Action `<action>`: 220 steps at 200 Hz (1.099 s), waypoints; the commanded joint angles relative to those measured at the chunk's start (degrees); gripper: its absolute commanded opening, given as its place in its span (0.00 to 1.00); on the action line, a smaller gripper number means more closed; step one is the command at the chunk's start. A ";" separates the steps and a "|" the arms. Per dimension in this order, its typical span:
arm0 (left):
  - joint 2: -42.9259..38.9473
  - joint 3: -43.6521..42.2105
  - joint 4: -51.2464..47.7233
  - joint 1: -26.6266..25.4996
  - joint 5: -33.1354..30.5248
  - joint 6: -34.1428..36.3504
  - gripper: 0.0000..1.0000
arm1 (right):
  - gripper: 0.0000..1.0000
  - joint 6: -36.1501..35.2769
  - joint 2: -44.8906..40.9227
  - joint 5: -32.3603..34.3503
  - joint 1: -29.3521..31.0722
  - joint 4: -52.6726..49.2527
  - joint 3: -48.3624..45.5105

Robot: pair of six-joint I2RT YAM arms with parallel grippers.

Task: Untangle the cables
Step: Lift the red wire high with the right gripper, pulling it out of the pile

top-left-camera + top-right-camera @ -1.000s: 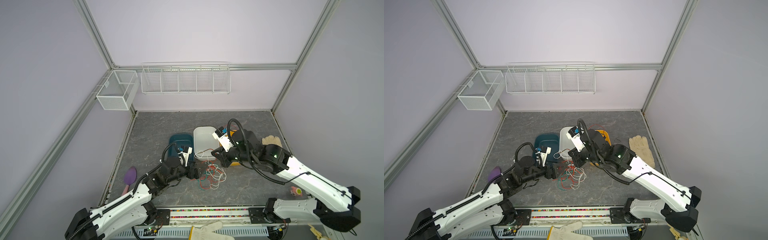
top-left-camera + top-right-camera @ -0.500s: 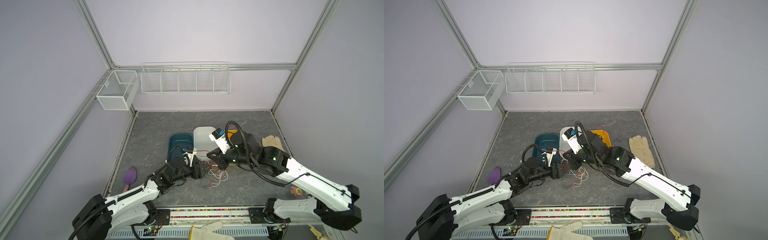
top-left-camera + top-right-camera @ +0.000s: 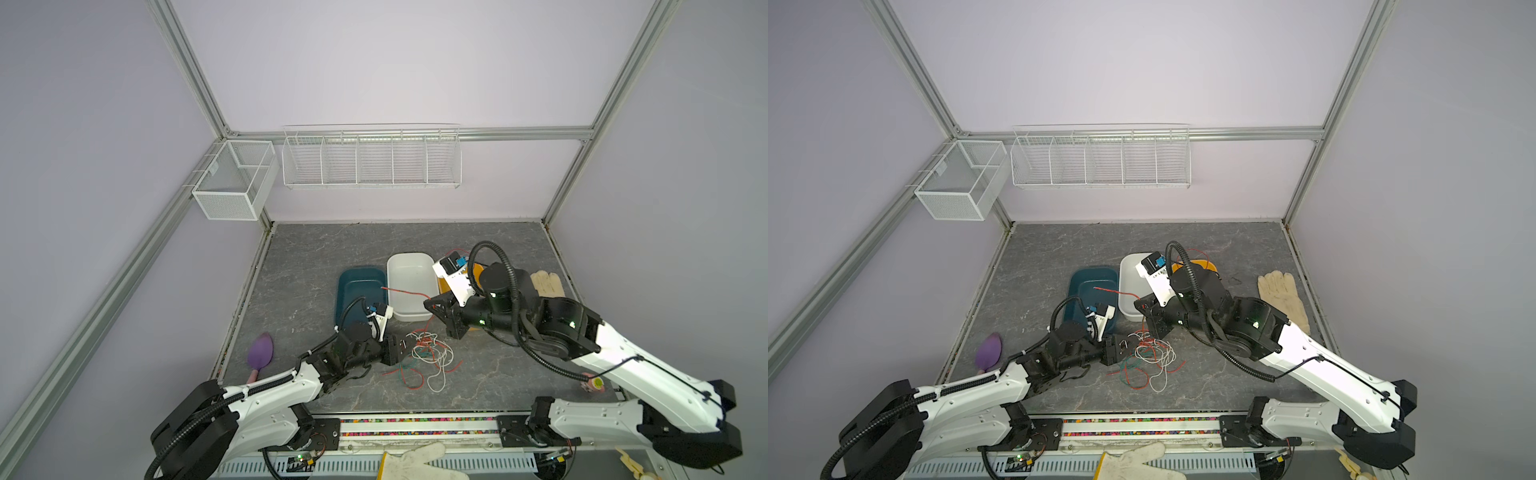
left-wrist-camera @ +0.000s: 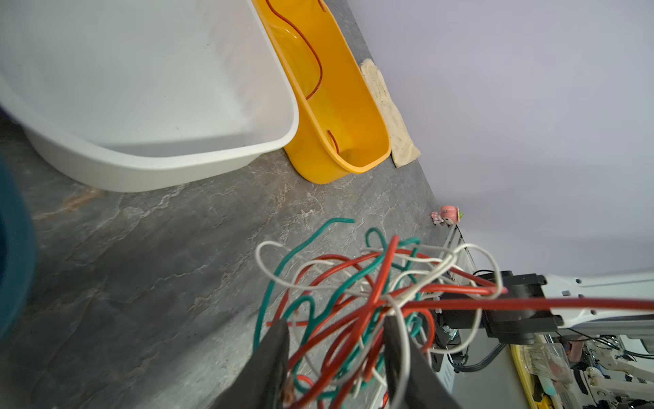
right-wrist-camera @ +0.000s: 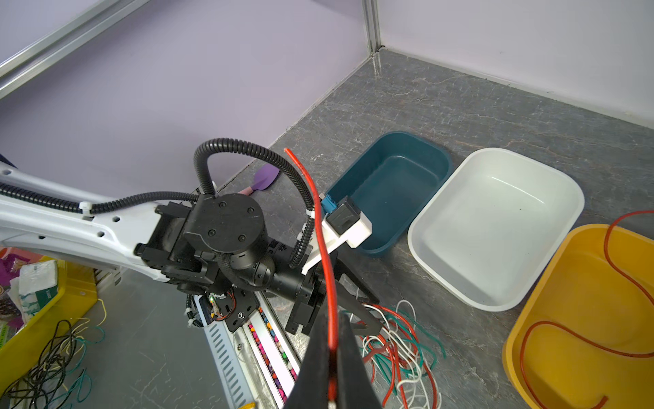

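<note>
- while r gripper pinches the red cable taut, l gripper should pin the rest low, so r can pull slow & straight out.
- l fingers: half spread, straddling the cables, no clamp seen.
- r fingers: clenched on red cable.
- cables: lower centre of both top views, near white tray.

Bright, even diffuse light; soft shadows on the table under both arms. Both top views sharp, edges bowed by the wide lens. Left wrist: left end effector and cables between its fingers blurred, too close.
</note>
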 commanded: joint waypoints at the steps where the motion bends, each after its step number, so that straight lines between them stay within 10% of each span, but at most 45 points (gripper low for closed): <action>1: 1.66 -1.18 -0.40 -0.10 -1.76 1.24 0.43 | 0.07 -1.42 -2.19 3.39 0.43 0.63 3.21; 113: 8.57 -0.71 2.26 -0.09 0.85 2.33 0.34 | 0.07 -1.85 -5.76 6.00 0.43 0.01 5.45; 166: 10.11 -0.50 -0.28 -0.08 -0.63 3.74 0.00 | 0.07 -3.01 -6.04 5.43 0.46 -1.79 11.20; 220: 14.19 0.00 -0.80 -0.08 -2.53 4.86 0.00 | 0.07 -4.57 -5.63 5.24 0.45 -3.33 17.64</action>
